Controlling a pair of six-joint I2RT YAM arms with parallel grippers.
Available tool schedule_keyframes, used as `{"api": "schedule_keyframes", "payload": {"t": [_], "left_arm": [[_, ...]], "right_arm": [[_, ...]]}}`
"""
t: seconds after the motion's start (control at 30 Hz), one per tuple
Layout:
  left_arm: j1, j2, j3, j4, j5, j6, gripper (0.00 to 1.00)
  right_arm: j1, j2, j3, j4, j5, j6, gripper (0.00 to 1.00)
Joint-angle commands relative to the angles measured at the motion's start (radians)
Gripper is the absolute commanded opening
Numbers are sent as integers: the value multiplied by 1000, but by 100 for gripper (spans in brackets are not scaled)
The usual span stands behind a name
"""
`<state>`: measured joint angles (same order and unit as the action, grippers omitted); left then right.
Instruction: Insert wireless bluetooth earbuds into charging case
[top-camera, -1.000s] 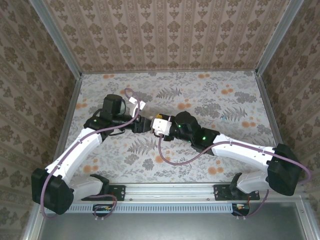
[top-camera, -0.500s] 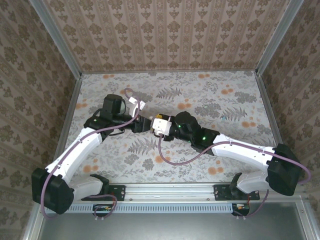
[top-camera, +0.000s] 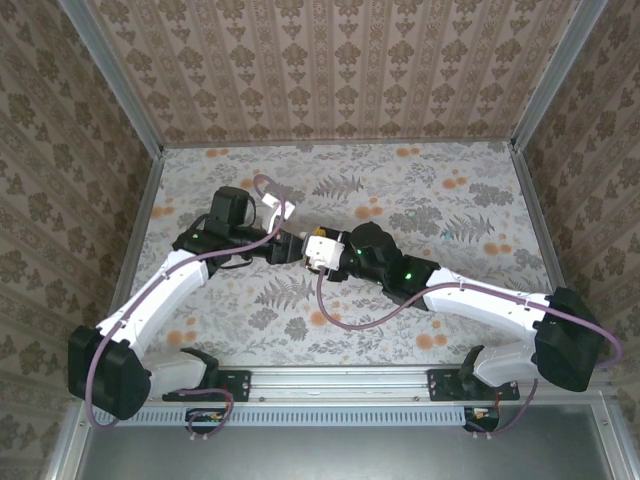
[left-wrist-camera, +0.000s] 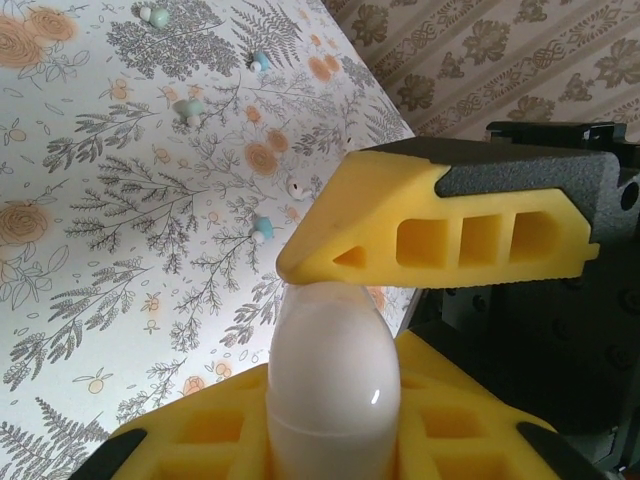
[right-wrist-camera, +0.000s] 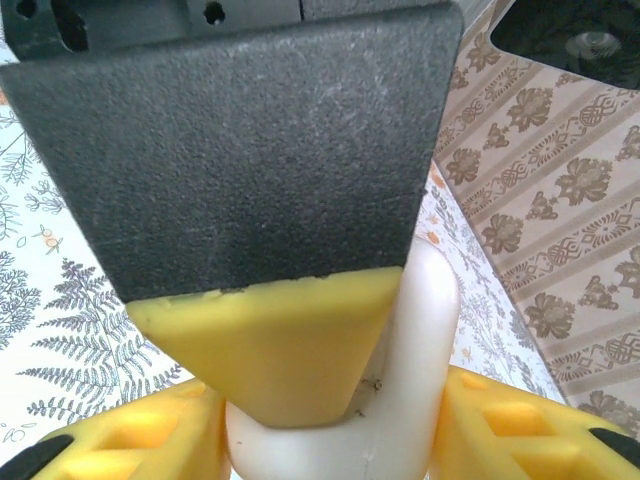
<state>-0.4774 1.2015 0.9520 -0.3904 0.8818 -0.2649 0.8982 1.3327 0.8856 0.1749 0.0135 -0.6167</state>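
The white pebble-shaped charging case is sitting closed, as far as the left wrist view shows, so its contents cannot be told, while the wireless bluetooth earbuds are lying scattered on the flowered tabletop, well apart from it. The left hand is pinching the case between its yellow fingers, and the right hand is gripping the same case from the opposite side. Both arms are reaching inward, their hands meeting at mid-table above the tabletop.
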Motion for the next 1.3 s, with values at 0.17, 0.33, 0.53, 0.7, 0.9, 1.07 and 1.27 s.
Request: {"api": "schedule_keyframes", "payload": {"t": [0.17, 0.33, 0.53, 0.7, 0.9, 1.07, 1.27], "left_arm": [[-12, -40, 27, 49, -3, 4, 16], [-3, -142, -77, 318, -78, -13, 17], [-22, -254, -257, 758, -127, 97, 18], [-30, -227, -254, 854, -140, 128, 19], [-44, -150, -249, 1029, -117, 38, 19], [-71, -110, -226, 1062, -103, 29, 19], [-84, -91, -216, 1090, -103, 8, 19]], "right_arm": [[-13, -76, 9, 3, 26, 129, 66], [-128, -203, 30, -124, -235, 434, 73], [-382, -270, 114, -251, -534, 893, 69], [-455, -235, 151, -184, -757, 1100, 68], [-441, -150, 245, -194, -840, 1185, 70], [-417, -98, 300, -219, -828, 1172, 70], [-403, -55, 311, -232, -801, 1157, 70]]}}
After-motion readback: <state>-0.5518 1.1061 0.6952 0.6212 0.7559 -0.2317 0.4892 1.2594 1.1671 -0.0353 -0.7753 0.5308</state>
